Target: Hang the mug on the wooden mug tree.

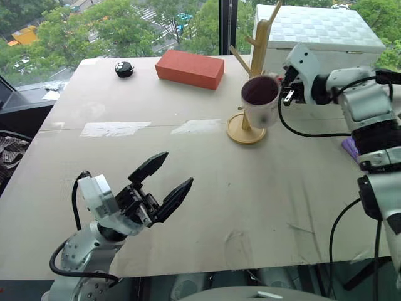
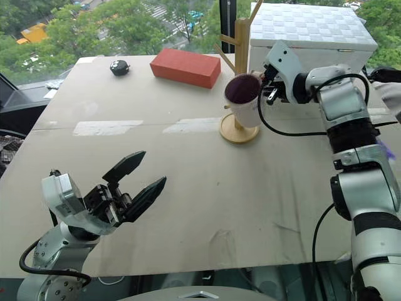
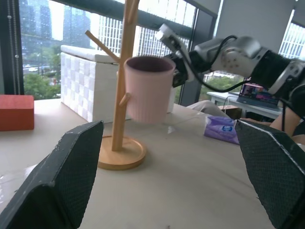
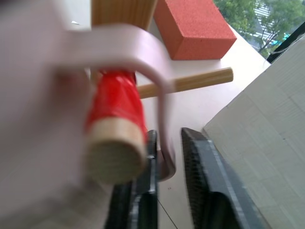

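The white mug (image 1: 262,100) with its dark inside hangs upright against the post of the wooden mug tree (image 1: 258,53), above the tree's round base (image 1: 244,133). In the right wrist view the mug's handle (image 4: 143,43) loops over the red-tipped peg (image 4: 114,109). My right gripper (image 1: 285,84) is at the handle from the right. Its jaws stand slightly apart around the handle's lower end, with a thin gap beside one finger (image 4: 209,191). My left gripper (image 1: 177,168) is open and holds nothing, well above the table's near left part, far from the tree.
A red brick (image 1: 190,69) and a small black object (image 1: 124,69) lie at the table's far side. A white box (image 1: 319,31) stands right behind the tree. A purple tissue pack (image 1: 349,148) lies by the right edge. Windows lie beyond the far edge.
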`<state>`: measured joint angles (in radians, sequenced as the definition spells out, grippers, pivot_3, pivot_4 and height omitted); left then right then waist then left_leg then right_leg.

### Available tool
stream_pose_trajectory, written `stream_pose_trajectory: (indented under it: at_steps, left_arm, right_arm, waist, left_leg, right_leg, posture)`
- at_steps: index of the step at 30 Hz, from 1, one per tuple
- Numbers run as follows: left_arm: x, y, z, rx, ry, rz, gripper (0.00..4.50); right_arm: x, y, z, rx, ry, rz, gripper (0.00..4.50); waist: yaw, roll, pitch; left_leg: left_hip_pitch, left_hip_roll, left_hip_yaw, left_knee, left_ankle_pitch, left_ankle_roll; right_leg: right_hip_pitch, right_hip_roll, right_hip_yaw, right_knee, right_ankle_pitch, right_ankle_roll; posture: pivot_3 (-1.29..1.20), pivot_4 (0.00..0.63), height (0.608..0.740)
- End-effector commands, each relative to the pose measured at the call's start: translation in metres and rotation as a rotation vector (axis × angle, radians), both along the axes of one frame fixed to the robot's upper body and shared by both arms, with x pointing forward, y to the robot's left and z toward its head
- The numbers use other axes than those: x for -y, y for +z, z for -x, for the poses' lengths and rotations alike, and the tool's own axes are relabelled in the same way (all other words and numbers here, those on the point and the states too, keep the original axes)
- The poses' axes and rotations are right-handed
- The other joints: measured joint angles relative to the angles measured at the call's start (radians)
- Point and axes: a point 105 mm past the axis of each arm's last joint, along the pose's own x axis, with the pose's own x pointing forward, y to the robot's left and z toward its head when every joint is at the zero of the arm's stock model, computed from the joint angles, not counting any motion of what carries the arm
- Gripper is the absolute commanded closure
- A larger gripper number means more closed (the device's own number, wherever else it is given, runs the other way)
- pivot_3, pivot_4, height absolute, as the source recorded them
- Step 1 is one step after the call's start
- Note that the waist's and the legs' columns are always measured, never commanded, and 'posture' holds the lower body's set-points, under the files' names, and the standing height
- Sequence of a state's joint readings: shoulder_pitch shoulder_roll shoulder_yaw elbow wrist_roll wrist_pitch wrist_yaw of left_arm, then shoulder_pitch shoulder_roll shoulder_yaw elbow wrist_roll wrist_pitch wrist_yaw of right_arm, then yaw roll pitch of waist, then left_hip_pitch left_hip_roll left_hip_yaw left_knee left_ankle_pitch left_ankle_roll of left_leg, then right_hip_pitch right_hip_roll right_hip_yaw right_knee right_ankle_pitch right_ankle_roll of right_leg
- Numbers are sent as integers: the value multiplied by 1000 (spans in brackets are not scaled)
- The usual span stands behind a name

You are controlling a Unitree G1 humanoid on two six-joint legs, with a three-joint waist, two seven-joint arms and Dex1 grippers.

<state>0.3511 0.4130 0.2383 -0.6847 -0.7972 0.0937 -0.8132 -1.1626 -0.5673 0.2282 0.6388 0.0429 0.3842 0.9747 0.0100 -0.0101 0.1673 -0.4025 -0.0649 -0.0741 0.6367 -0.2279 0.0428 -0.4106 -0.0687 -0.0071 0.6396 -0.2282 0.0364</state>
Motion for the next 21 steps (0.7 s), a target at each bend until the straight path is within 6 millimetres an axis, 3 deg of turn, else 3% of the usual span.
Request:
stream_pose_trajectory:
  at_steps: [1,4,7,11,18,21]
  left_arm:
    - [2,14,10,46,-47,-2,0]
    - [3,15,10,28,-55,-15,0]
    - [7,16,7,-1,-58,-11,0]
    - [0,1,-9,-91,28,-61,0]
    - [-41,-47,-21,-311,157,-165,0]
    - [-50,-62,-18,-369,147,-188,0]
  right_arm:
    - [12,16,-3,76,-31,-1,2143]
    - [35,26,5,115,-65,-27,764]
    - [57,28,27,117,-47,-85,764]
    - [85,6,68,92,-27,-89,764]
    - [116,-79,137,-23,-128,-164,764]
    - [116,-100,155,-56,-170,-191,764]
  waist:
    - [3,0,0]
    - [5,0,0]
    - [11,0,0]
    - [6,0,0]
    - [3,1,-1]
    - [3,1,-1]
  left_leg:
    - [0,0,0,0,0,0]
    - [0,0,0,0,0,0]
    - [-3,-1,-1,0,0,0]
    - [-5,-1,-2,1,0,0]
    - [0,1,-1,-1,0,1]
    - [1,1,-1,-1,0,1]
  right_leg:
    - [0,0,0,0,0,0]
    - [0,0,0,0,0,0]
    - [-1,-1,-2,-1,0,1]
    - [-1,-1,-2,-2,2,3]
    - [0,1,-1,0,1,3]
    - [0,1,0,1,-1,0]
  posture:
    - [0,150,740]
    - [0,150,740]
    - [0,150,740]
    - [0,150,740]
    - [0,150,740]
    - [0,150,740]
